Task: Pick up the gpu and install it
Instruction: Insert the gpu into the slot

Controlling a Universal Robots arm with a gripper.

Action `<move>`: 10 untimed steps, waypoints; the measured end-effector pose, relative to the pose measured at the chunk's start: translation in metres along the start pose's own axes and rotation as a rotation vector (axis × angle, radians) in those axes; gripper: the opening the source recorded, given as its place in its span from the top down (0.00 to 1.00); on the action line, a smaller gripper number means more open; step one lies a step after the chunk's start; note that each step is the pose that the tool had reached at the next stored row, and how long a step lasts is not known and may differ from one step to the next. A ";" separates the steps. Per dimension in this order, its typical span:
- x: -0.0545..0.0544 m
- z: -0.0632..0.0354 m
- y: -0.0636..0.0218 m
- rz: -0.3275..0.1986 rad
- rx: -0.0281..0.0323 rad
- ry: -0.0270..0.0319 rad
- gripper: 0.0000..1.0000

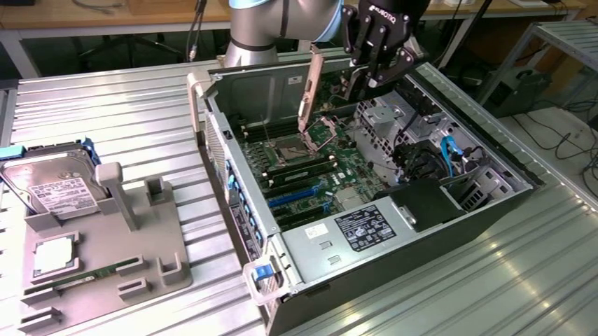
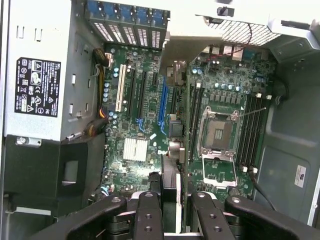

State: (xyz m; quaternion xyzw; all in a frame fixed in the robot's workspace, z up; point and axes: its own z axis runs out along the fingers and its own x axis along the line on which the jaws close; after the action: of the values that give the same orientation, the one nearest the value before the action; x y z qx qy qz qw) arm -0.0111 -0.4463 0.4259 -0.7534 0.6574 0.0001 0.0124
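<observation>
The gpu [image 1: 309, 91] hung upright in the gripper [image 1: 360, 87], above the open computer case [image 1: 467, 210], its lower end over the motherboard [image 1: 318, 168] near the empty processor socket [image 1: 285, 148]. From the exterior view its pale bracket side showed, but the board's faces were hard to make out. In the wrist view the card [image 2: 171, 175] ran edge-on between the fingers [image 2: 148, 215], which pinched it from both sides (its lower part in the picture was partly hidden behind the black finger links). White lettering on the gripper body read ROBOTIQ. The power supply [image 1: 351, 234] carried a black label [image 1: 366, 229] with white print, too small to read. On the exterior view's left stood a grey holder tray [image 1: 103, 280] on the ribbed metal table [image 1: 112, 119], with a hard drive [image 1: 56, 189] propped in it, its white label illegible, and a processor [image 1: 53, 255] lying flat
</observation>
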 end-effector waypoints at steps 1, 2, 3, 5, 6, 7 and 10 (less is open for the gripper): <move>0.000 0.0002 0.0001 0.000 0.0000 0.0000 0.72; 0.000 0.0016 0.0003 0.010 0.0002 0.0000 0.72; 0.000 0.0040 0.0003 0.040 0.0006 0.0007 0.72; 0.000 0.0086 0.0004 0.089 0.0015 0.0015 0.72; 0.000 0.0102 0.0005 0.102 0.0016 0.0018 0.72; 0.000 0.0123 0.0006 0.110 0.0008 0.0020 0.72; 0.000 0.0150 0.0020 0.113 -0.0027 0.0018 0.72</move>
State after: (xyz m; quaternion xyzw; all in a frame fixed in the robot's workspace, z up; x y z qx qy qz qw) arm -0.0129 -0.4461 0.4109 -0.7152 0.6988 0.0010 0.0107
